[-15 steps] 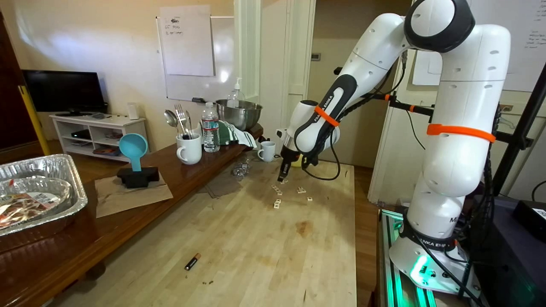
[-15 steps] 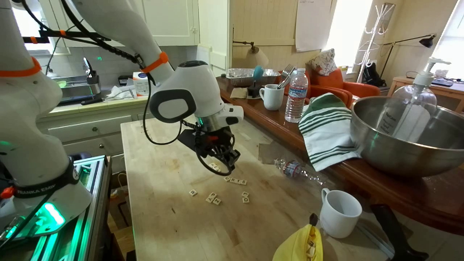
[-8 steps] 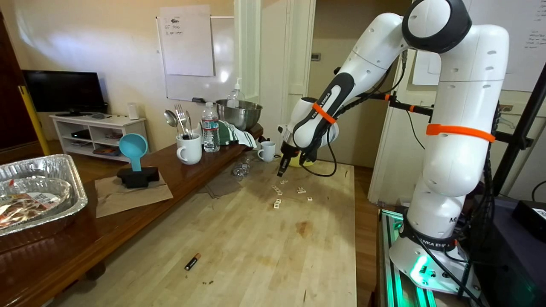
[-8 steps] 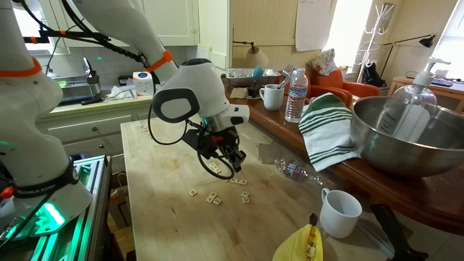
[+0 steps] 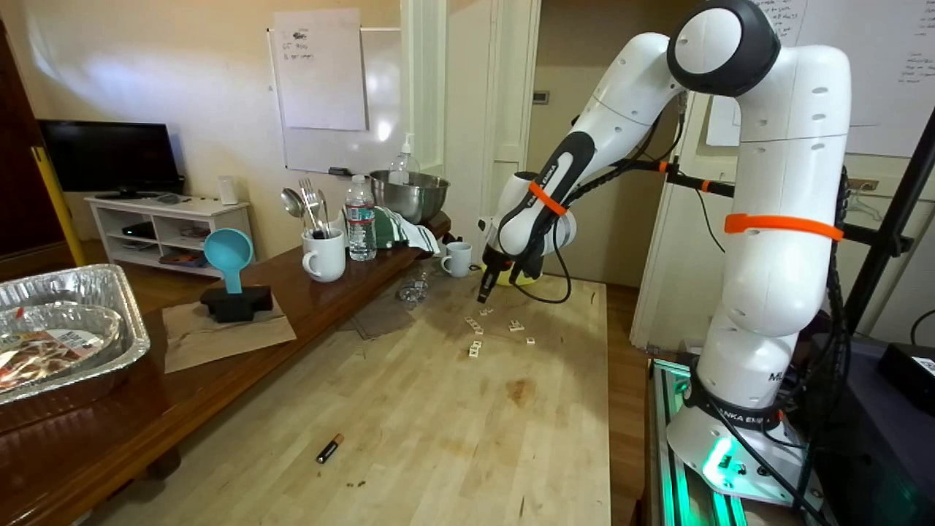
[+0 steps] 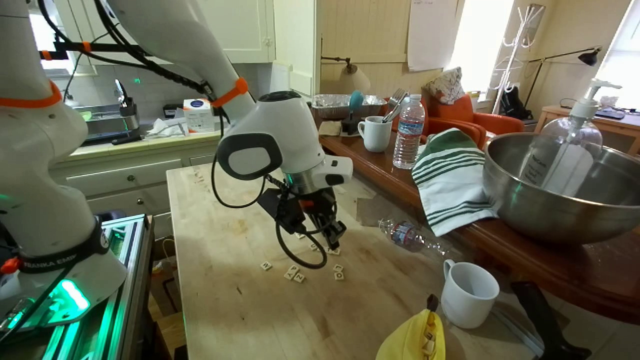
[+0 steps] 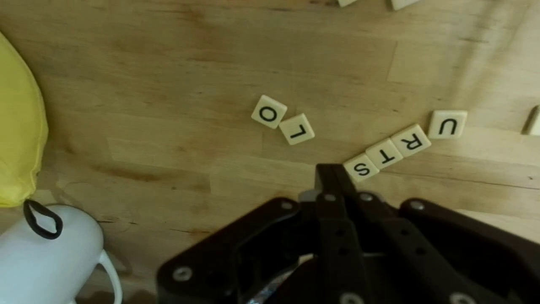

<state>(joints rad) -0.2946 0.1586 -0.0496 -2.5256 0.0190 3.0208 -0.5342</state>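
The S tile (image 7: 361,167) lies just beside, probably below, the gripper (image 7: 335,176), whose jaws meet. It is square, cream, black-lettered.

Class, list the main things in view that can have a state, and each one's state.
Jaws: shut, nothing visible between them
Loose letter tiles: face up where legible
Yellow pouch: open, tiles showing inside
Mug beside pouch: upright
Lower bottle: on its side
Upper bottle: upright, capped
Other mug: upright, holding cutlery
Battery: lying flat
Striped towel: draped
Television: screen dark
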